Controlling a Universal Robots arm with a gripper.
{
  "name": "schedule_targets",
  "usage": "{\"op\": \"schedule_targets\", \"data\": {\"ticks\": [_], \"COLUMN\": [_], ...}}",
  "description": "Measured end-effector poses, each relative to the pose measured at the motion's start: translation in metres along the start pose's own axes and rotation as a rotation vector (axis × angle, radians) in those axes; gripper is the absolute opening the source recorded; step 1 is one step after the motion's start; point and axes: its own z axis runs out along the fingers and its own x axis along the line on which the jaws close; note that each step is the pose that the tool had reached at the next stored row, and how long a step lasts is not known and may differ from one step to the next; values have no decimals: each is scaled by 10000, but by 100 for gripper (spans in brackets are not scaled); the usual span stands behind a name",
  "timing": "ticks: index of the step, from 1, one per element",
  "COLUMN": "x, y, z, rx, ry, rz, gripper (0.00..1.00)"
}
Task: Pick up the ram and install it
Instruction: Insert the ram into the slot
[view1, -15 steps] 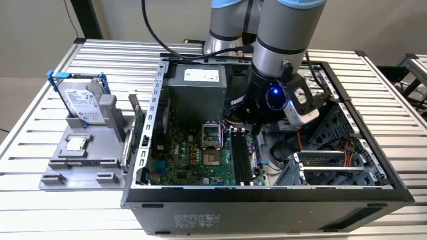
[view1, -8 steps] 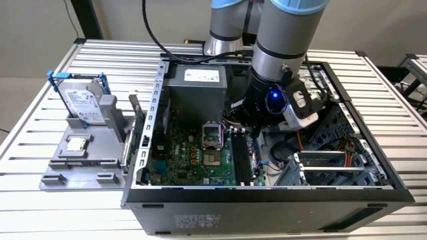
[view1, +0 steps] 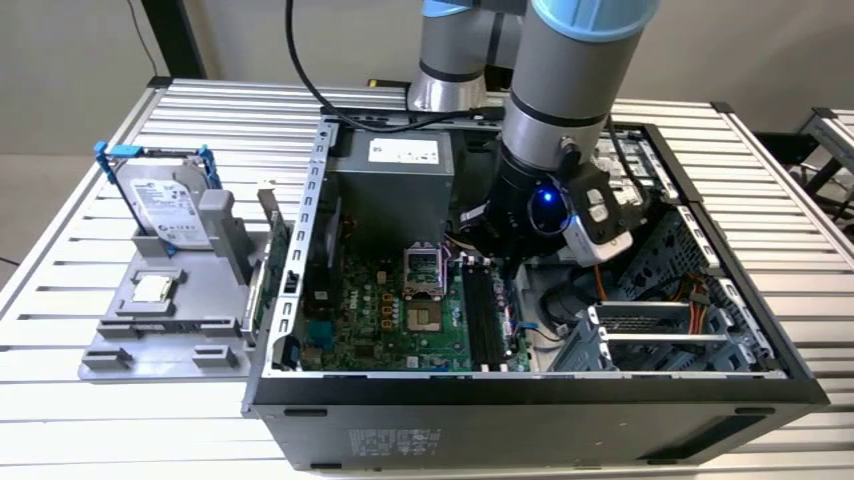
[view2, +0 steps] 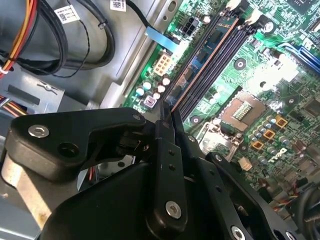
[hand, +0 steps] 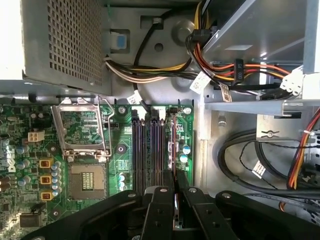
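The ram is a thin dark stick seen edge-on, and my gripper is shut on it between two black fingers. In the exterior view the gripper reaches down into the open computer case, over the motherboard's memory slots. The stick lines up with the slot nearest the board's edge, beside the other dark slots. In the second wrist view the ram runs along the slots from the gripper. I cannot tell whether it is seated.
An open processor socket lies beside the slots. Bundled cables and a metal drive cage crowd the other side. The power supply stands behind. Outside the case, a grey fixture holds a blue-framed hard drive and a small square chip.
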Motion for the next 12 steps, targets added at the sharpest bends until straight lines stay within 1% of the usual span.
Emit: {"op": "schedule_targets", "data": {"ticks": [4, 9, 12], "x": [2, 6, 9], "y": [-1, -2, -4], "z": [51, 133, 144], "rx": [1, 17, 20], "ry": [0, -1, 0], "rz": [1, 1, -1], "gripper": [0, 0, 0]}}
